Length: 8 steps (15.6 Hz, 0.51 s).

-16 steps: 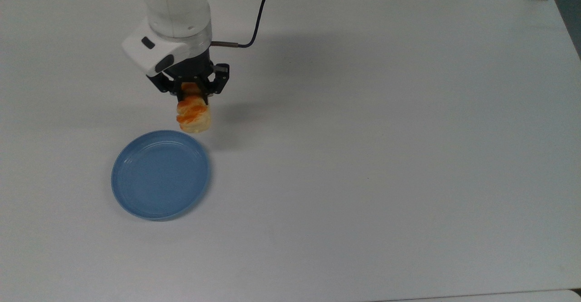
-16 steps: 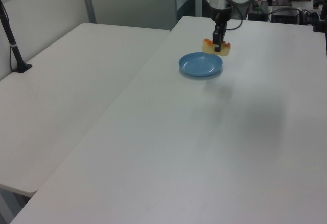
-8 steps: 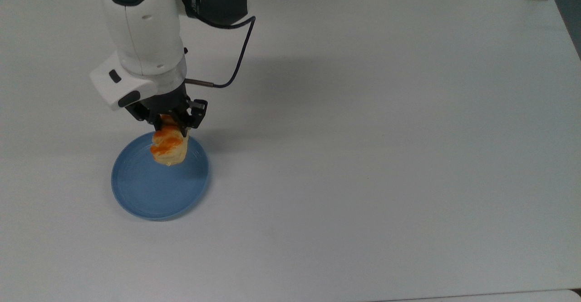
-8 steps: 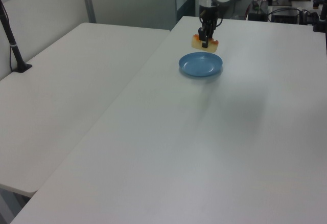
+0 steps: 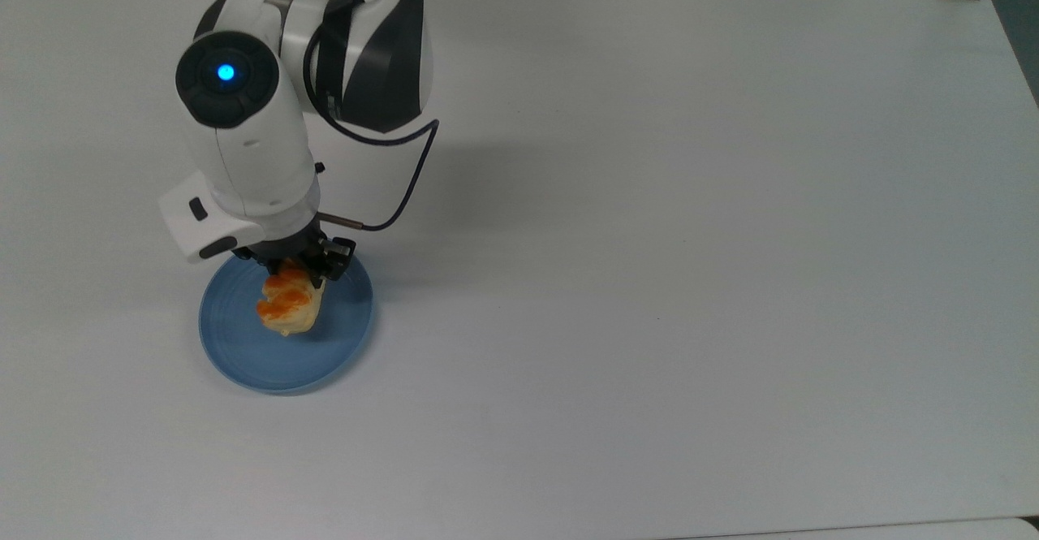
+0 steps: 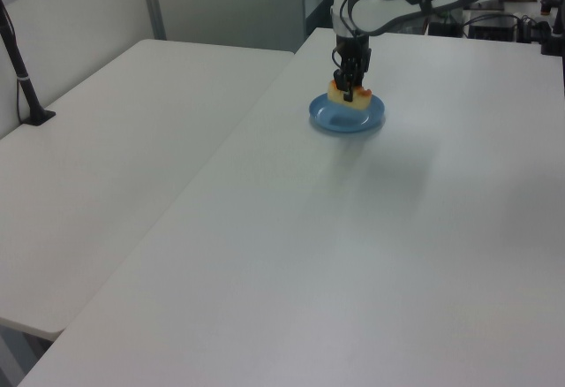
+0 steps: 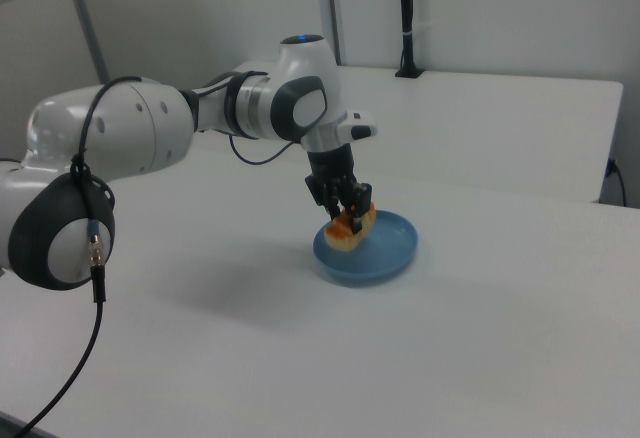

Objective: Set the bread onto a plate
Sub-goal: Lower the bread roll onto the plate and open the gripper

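The bread (image 5: 287,306), a pale-yellow roll with orange glazed humps, hangs low over the light-blue plate (image 5: 341,343). My gripper (image 5: 294,274) is shut on the bread's upper end, fingers pointing down. In the left view the bread (image 6: 347,94) sits just above the plate (image 6: 366,120), held by the gripper (image 6: 350,87). The right view shows the bread (image 7: 351,226) tilted over the plate's (image 7: 390,256) far-left part, with the gripper (image 7: 349,210) clamped on it. Whether the bread touches the plate I cannot tell.
The plate rests on a wide white table (image 5: 690,239). A black cable (image 5: 406,174) loops from the wrist. A second white table (image 6: 124,131) stands at the left view's left, with a black post (image 6: 22,78) on it.
The arm carried the bread from beside the plate's far edge to over the plate's middle and lowered it. The grip on the bread stayed the same.
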{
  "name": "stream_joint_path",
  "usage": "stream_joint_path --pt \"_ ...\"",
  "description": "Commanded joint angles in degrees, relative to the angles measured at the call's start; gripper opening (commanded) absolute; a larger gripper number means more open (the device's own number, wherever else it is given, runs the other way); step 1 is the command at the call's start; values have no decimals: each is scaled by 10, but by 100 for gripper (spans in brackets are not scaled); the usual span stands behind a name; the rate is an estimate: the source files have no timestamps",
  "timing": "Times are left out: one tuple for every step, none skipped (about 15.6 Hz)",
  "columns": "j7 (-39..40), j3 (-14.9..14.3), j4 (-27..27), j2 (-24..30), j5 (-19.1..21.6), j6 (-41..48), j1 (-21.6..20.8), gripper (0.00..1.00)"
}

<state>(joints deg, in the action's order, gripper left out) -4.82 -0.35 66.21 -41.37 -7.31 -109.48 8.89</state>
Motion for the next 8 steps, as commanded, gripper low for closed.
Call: stream_joint_path --pt "-16 -8 -28 -17 3 7 -4 49" --pt "-22 -7 -28 -17 3 7 -4 55" --pt "-29 -8 -28 -17 3 7 -3 73" --pt "-35 -8 -28 -16 3 7 -3 95" --pt "-37 -8 -27 -14 3 7 -3 100" --pt "-35 -8 -25 -10 1 8 -3 100" --pt "-34 -8 -24 -5 1 8 -4 100" --pt "-34 -8 -24 -4 1 8 -3 100"
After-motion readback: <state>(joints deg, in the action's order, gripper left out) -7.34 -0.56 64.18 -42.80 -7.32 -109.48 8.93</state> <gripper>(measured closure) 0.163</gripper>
